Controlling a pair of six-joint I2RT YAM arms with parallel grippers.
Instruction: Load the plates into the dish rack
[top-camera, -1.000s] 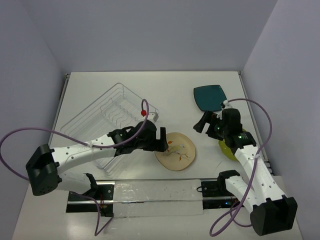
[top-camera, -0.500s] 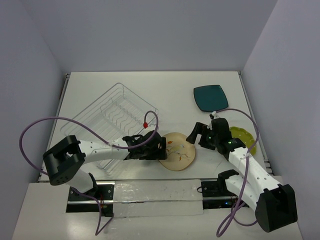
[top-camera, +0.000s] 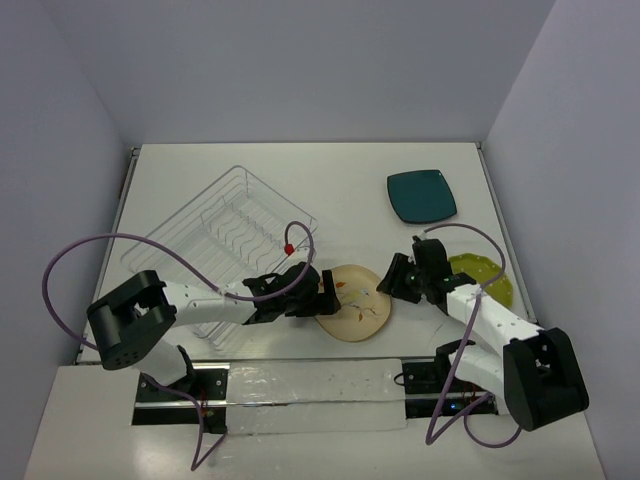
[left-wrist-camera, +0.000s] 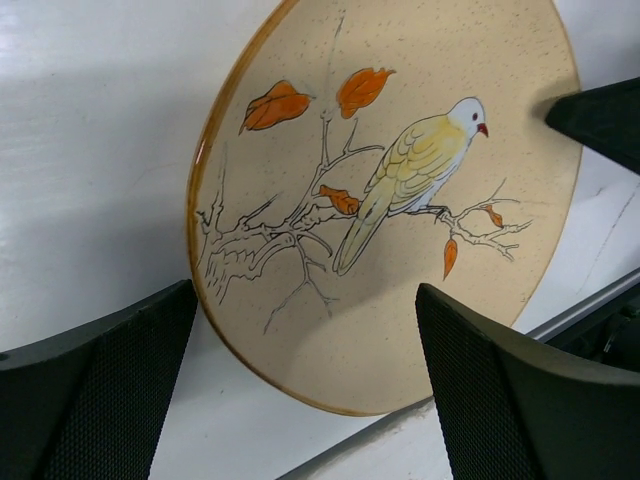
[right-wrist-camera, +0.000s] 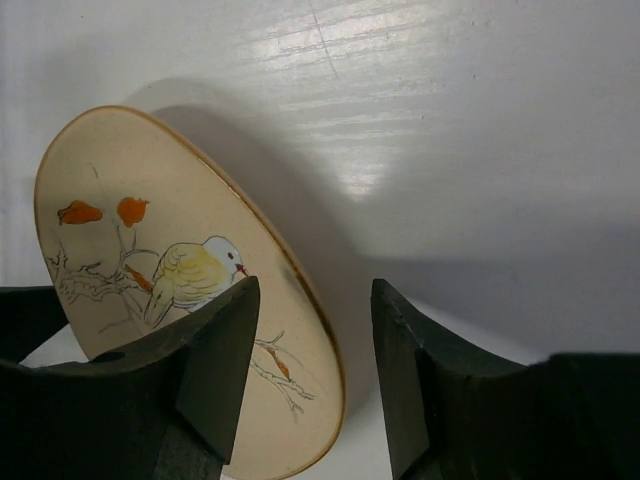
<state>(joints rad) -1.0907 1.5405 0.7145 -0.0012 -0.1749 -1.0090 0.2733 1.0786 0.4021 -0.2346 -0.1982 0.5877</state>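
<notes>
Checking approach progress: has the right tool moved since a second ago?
Yes. The right tool moved away from the teal plate, toward the bird plate.

Bright, even light falls from above onto my white desk, with soft shadows. In my right wrist view a glare patch shines on the desk beyond the cream plate, which casts a grey shadow; the fingers of my right pincer loom dark and slightly blurred.
</notes>
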